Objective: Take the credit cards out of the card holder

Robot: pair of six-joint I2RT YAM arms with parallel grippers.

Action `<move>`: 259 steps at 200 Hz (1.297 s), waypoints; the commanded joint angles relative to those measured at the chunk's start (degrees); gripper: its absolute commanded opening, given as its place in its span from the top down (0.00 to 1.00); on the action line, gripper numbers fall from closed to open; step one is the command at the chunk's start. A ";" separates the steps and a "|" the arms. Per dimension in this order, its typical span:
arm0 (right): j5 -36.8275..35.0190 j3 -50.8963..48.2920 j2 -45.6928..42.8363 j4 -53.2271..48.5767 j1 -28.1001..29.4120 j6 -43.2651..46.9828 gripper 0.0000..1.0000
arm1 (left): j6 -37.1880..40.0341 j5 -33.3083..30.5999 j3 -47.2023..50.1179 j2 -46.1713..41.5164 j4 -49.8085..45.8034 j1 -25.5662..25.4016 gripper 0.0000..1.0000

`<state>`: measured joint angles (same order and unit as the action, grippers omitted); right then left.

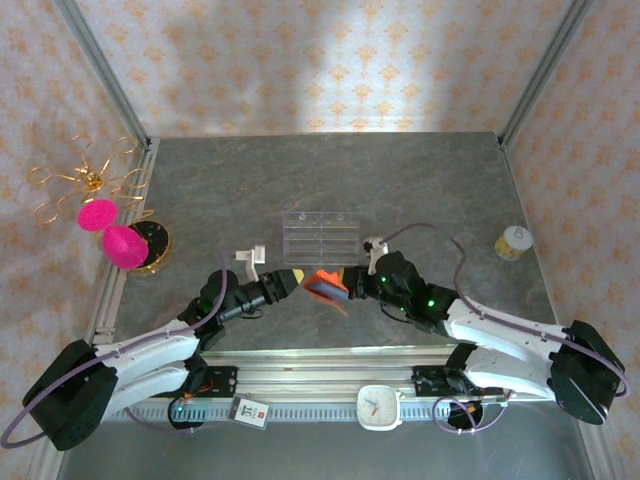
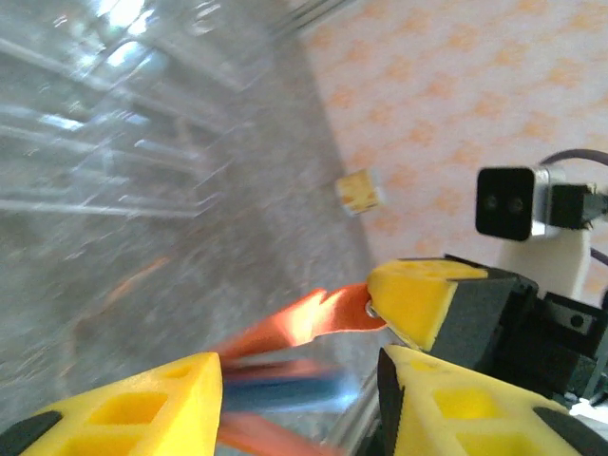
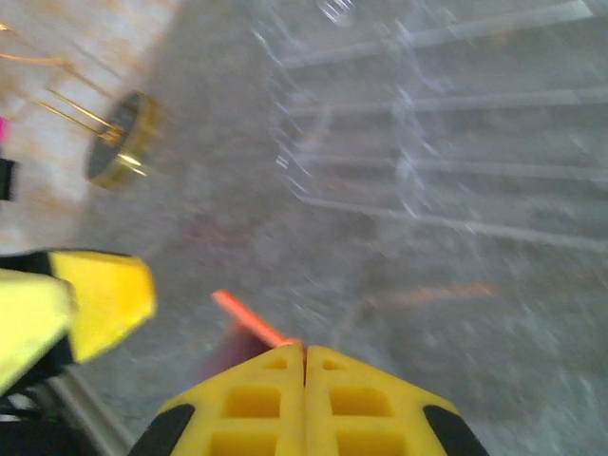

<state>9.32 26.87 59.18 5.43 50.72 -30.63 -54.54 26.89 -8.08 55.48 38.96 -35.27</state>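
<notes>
The right hand (image 3: 304, 350) pinched the orange card holder (image 1: 324, 284) shut. The left hand (image 2: 299, 375) stood part-open around a blurred blue card (image 2: 275, 391).

I have the left arm (image 1: 150, 352) and the right arm (image 1: 505, 328) stretched low from the near edge of the surface (image 1: 420, 180), angled inward to meet near its middle. The left gripper (image 1: 285, 283) holds its fingers (image 2: 123, 408) apart. The right gripper (image 1: 352, 286) faces it, its fingers (image 3: 256, 399) pressed flat together.
</notes>
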 commanded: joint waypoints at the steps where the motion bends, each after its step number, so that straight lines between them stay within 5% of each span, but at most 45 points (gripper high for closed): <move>1: -7.66 -2.34 -0.36 -4.58 1.14 -5.21 1.00 | -0.18 -3.59 1.49 -0.39 -3.89 -0.28 0.54; 34: -10.42 -2.66 3.38 -5.56 3.86 -10.60 1.00 | 0.20 -6.41 2.69 -1.73 -2.52 -0.33 0.51; 88: -9.29 3.83 4.28 -5.59 5.19 -18.17 1.00 | 4.36 -1.84 -1.19 1.25 -3.12 -0.36 0.50; 137: -7.35 3.80 -0.19 -2.71 5.16 -29.03 1.00 | 5.44 0.26 -3.29 5.58 -2.16 -1.24 0.64; 207: -20.26 -3.71 4.02 -13.02 3.73 -24.07 1.00 | 8.51 -0.30 -9.13 17.42 -0.47 -6.83 0.79; 259: -27.75 -7.07 9.81 -14.17 4.39 -22.85 1.00 | 8.22 0.98 -13.68 28.27 3.75 -9.69 0.79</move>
<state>-10.48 19.86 67.35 -4.89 54.74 -54.89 -47.46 26.76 -18.96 80.23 38.83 -43.66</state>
